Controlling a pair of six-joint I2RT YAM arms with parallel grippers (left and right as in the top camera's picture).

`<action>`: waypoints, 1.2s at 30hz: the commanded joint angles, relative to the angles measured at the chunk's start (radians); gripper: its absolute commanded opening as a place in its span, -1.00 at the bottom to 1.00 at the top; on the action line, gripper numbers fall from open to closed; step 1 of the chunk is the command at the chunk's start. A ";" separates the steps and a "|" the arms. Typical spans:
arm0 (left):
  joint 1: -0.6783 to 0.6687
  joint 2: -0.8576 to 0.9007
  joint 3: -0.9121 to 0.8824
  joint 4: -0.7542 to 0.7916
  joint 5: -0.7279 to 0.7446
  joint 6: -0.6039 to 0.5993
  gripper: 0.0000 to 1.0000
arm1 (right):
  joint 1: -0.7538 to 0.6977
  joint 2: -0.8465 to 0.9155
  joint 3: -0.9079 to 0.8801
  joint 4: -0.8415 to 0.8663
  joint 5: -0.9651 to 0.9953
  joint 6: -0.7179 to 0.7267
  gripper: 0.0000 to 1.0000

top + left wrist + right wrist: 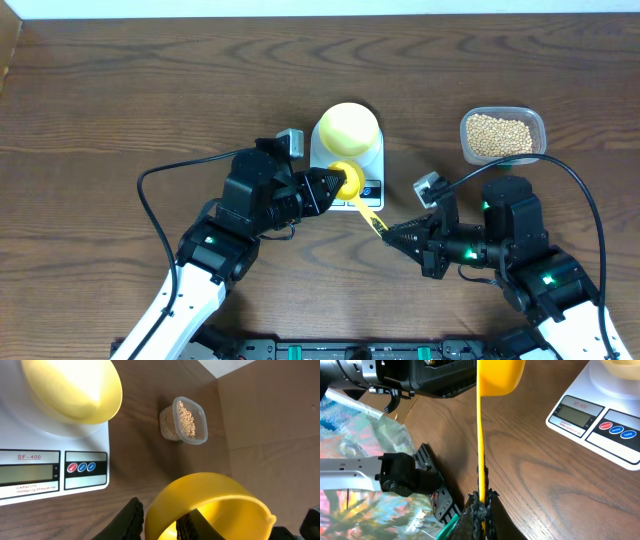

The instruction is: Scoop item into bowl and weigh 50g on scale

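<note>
**A:** Grip status?

**B:** Clamped shut with the right gripper on the very tip of the handle of the yellow long-handled plastic scoop. Straddling the cup wall with the left gripper, one of its fingers outside and the other inside. Can't tell whether that's actually pinched.

**A:** Location of the tiny round tan beans?

**B:** Heaped in the clear rectangular plastic tub, far right on the dark wooden table, well apart from the scoop. None visible in the small round pale-yellow bowl, parked on the white digital kitchen scale (no legible digits on the display).

**A:** Handling notes?

**B:** Probably hard, smooth and rolly. Should pour like fine gravel, and bounce or scatter if dumped fast. Light per bean, so easy to trim toward target by tipping out a few at a time.

**A:** And the scoop?

**B:** Looks stiff, light and slick. Long lever when held at the tip, so likely wobbly under load. Better to take hold further up the handle, nearer the cup, and keep the cup level. Worth avoiding any knock to the bowl, which looks light and unsecured.
</note>
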 commanded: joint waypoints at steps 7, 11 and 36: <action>0.003 0.003 0.011 0.000 -0.009 -0.002 -0.85 | 0.005 -0.004 0.019 0.003 0.022 -0.037 -0.98; 0.003 0.003 0.011 0.000 -0.009 -0.003 -0.85 | 0.005 -0.004 0.019 0.008 0.022 -0.036 -0.96; 0.002 0.003 0.011 0.045 -0.008 -0.314 -0.85 | 0.005 -0.003 0.019 0.255 0.127 0.369 0.02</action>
